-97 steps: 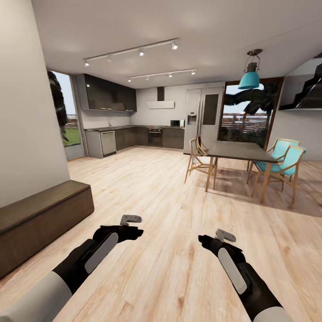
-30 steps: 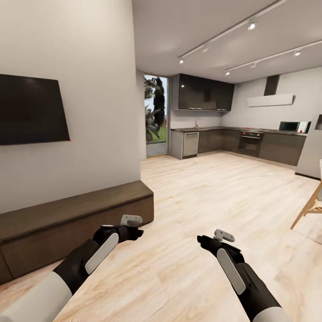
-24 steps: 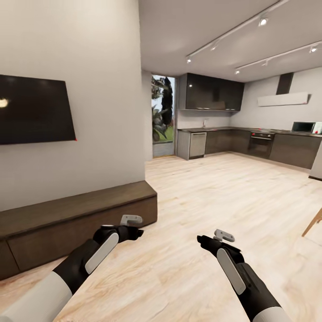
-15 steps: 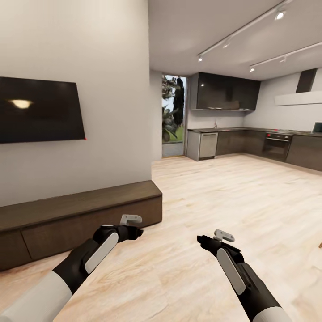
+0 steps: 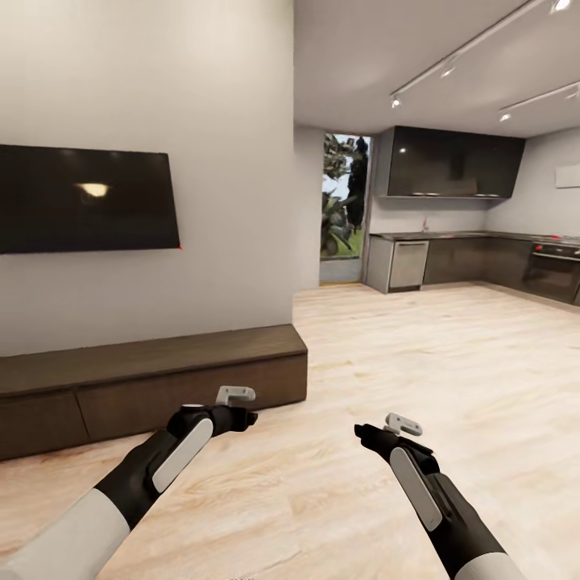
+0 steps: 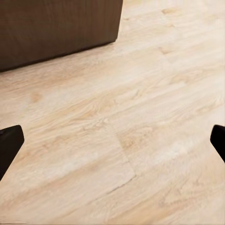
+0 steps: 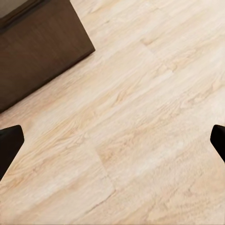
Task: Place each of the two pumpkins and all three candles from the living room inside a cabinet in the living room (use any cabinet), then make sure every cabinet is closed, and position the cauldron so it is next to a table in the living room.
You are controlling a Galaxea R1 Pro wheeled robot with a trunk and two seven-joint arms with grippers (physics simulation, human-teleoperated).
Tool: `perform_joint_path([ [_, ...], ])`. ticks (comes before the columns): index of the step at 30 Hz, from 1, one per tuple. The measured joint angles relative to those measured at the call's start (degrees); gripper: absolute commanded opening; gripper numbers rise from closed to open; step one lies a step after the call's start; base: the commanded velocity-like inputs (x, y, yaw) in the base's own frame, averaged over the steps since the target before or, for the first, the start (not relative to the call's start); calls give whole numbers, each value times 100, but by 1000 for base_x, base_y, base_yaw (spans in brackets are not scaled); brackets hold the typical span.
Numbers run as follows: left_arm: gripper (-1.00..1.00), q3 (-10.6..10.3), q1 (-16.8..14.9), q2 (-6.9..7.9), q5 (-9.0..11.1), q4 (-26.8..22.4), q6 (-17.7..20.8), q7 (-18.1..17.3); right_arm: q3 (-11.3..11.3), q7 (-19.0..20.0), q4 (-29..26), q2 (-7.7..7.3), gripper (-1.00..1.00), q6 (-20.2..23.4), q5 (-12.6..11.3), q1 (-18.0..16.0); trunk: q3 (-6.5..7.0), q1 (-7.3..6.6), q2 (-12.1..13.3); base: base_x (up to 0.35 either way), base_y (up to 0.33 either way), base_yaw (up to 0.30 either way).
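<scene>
Left gripper (image 5: 242,408) and right gripper (image 5: 385,432) both spread wide, empty, over bare floor (image 5: 451,362). View has panned left: dining set gone, cabinet (image 5: 161,379) and TV (image 5: 80,197) now ahead, fronts apparently shut; pumpkins, candles not yet located.

Long low dark-brown wood-grain cabinet (image 5: 153,379) stood against the wall on the pale wood floor, flat handleless fronts all shut, top bare.
</scene>
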Motion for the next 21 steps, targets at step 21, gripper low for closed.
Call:
perform_joint_path([
  [21,100,8,-18,-2,4,369,-23,-10,0,6,5,82,100,88,-16,-30,-77,-1,0,42,-279,220],
])
